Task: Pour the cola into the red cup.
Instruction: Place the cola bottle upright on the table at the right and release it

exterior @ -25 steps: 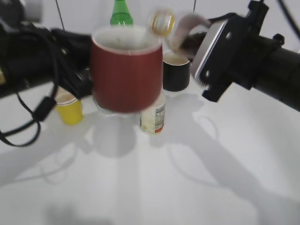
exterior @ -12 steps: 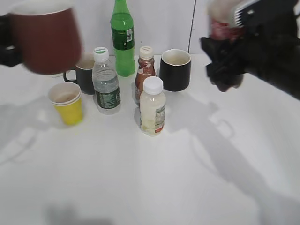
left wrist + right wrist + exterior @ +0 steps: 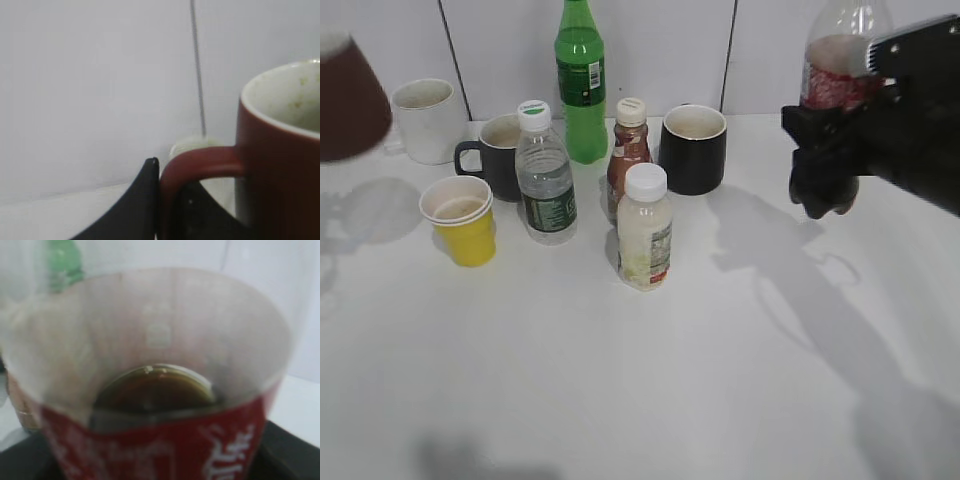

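My right pincer (image 3: 840, 140) grips the cola (image 3: 838, 62) bottle upright, high over the right side of the table (image 3: 650, 380). My left pincer (image 3: 165, 200) is closed on the handle of the red cup (image 3: 348, 95), held in the air at the far left edge, well apart from the bottle

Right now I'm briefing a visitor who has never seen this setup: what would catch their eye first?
Probably the cola bottle, held upright above the table at the far right by the right gripper. At the far left edge a blurred red cup hangs in the air; the left wrist view shows its handle by a black finger. Between them, bottles and cups cluster at the back, the tall green bottle standing out.
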`<state>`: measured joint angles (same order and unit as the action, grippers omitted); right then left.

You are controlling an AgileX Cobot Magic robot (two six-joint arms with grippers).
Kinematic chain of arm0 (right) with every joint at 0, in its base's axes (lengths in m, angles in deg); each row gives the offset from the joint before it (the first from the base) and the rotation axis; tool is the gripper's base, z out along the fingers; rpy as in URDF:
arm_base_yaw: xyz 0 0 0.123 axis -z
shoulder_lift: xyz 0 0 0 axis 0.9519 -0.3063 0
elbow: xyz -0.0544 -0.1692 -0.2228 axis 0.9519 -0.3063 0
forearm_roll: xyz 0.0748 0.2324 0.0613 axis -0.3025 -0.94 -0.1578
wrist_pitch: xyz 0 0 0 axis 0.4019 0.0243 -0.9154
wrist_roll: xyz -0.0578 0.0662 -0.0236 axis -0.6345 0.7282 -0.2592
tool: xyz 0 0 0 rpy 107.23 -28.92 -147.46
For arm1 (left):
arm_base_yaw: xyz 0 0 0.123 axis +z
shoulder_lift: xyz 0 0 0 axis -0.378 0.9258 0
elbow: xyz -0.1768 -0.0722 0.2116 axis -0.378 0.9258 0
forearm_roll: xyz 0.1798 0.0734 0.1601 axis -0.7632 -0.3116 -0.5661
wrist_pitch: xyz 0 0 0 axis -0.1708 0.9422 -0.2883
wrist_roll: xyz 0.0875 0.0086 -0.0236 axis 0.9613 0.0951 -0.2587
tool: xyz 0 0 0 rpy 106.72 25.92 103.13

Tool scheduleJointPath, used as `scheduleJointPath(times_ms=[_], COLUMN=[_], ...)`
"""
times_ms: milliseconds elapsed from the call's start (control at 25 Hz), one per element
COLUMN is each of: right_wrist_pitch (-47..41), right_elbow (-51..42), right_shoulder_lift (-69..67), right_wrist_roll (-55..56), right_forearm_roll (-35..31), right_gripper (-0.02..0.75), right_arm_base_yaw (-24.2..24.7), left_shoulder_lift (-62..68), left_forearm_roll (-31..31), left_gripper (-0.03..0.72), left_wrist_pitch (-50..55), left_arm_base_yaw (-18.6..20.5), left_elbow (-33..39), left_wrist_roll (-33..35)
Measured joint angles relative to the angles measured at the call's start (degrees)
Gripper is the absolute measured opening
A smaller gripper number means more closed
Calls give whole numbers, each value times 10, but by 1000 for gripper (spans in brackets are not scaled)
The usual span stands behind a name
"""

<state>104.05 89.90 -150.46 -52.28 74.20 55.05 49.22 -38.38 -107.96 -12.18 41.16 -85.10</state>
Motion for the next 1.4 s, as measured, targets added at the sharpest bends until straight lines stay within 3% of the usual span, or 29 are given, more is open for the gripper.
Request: scheduleJointPath(times_ms=[120,320,720,1080,1400], right_wrist_pitch=[18,28,33,35,35], right_elbow=[0,-1,-1,-1,-1], right_shoulder_lift=[-18,-23,-23,-23,-23], right_wrist_roll=[11,25,47,48,49], right_forearm_roll=[2,15,21,21,22], right_gripper=[462,462,462,462,462], right_arm_base_yaw=[0,1,1,1,1], left_shoulder_lift=[112,258,368,397,396], left_forearm_roll=[32,12,-8,-19,-16], left_gripper=[45,45,45,48,92], left_wrist_pitch=[-72,-81,-97,-124,-149], left_arm_base_yaw=[5,34,61,61,61], left_elbow=[-3,-63,-167,-170,-124], left_wrist_roll=[38,60,60,57,52])
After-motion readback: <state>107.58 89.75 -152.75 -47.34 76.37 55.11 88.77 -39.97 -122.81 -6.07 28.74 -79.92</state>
